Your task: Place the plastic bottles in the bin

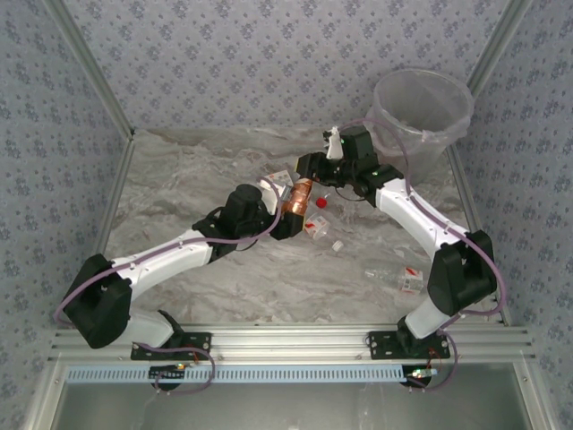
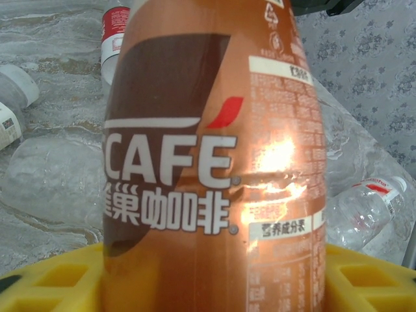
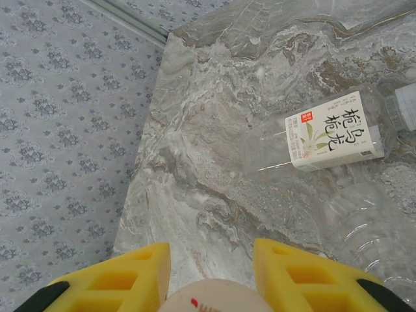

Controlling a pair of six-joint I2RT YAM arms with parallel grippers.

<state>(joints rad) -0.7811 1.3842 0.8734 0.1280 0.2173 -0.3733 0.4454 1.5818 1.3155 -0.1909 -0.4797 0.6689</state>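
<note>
A copper-brown coffee bottle (image 1: 298,199) hangs over the middle of the table, and its label (image 2: 208,162) fills the left wrist view. My left gripper (image 1: 290,215) is opening around its body, a yellow finger (image 2: 52,283) on each side. My right gripper (image 1: 309,170) comes in from the upper right and is shut on the bottle's white cap (image 3: 211,300), which sits between its yellow fingers (image 3: 123,279). The bin (image 1: 421,143), a translucent basket with a bag liner, stands at the far right corner behind the right arm.
More plastic bottles lie on the marble table: a red-capped one (image 1: 320,203), a clear one (image 1: 313,228), one near the right arm's base (image 1: 407,279), a white-labelled one (image 3: 331,133) and a clear one (image 2: 364,208). Patterned walls close in the sides.
</note>
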